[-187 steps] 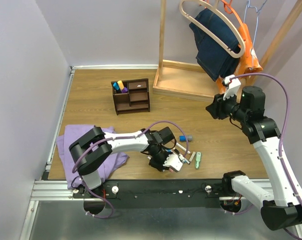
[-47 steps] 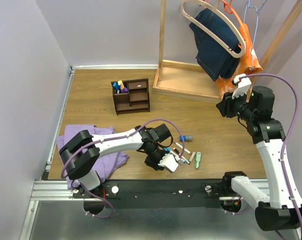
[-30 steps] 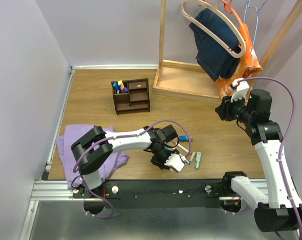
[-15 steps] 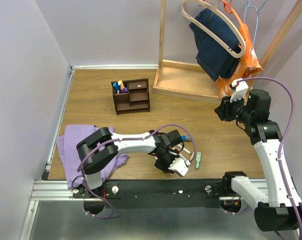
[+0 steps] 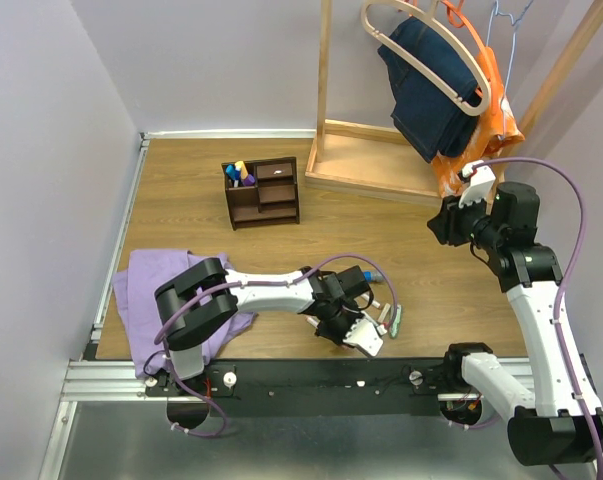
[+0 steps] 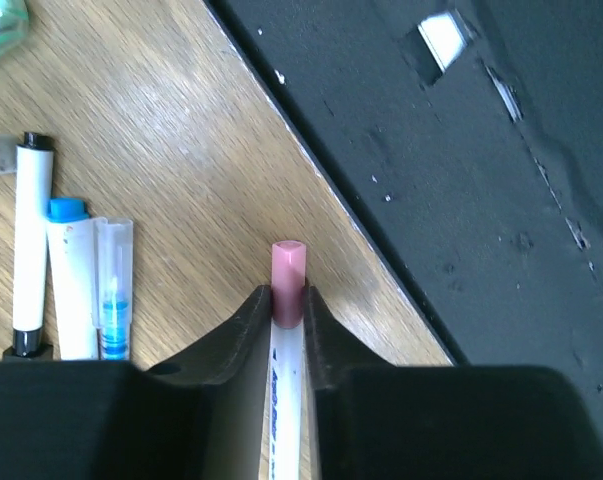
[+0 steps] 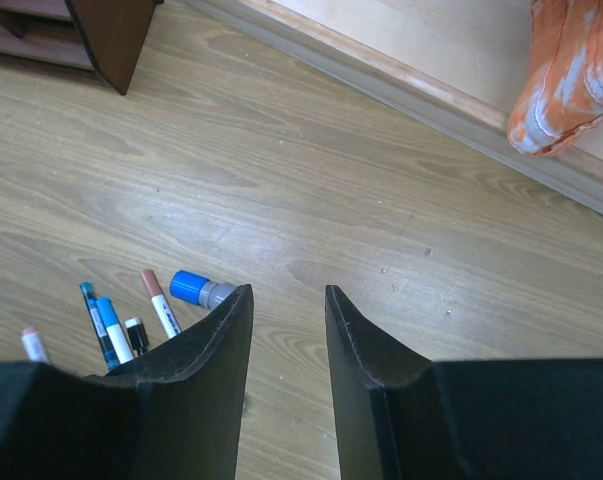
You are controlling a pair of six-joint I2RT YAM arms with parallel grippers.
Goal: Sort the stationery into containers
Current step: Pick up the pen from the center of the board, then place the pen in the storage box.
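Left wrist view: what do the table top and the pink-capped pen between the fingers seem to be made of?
The table top looks like wood or wood-pattern laminate, matte, with brown grain lines. The pink-capped pen is probably plastic: smooth white printed barrel, faintly shiny cap.

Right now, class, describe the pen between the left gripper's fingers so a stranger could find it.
Start at the table's near edge, where the left gripper reaches down. Between its fingers lies a white pen. It has a pink cap; the three pens beside it are capped black, blue and clear.
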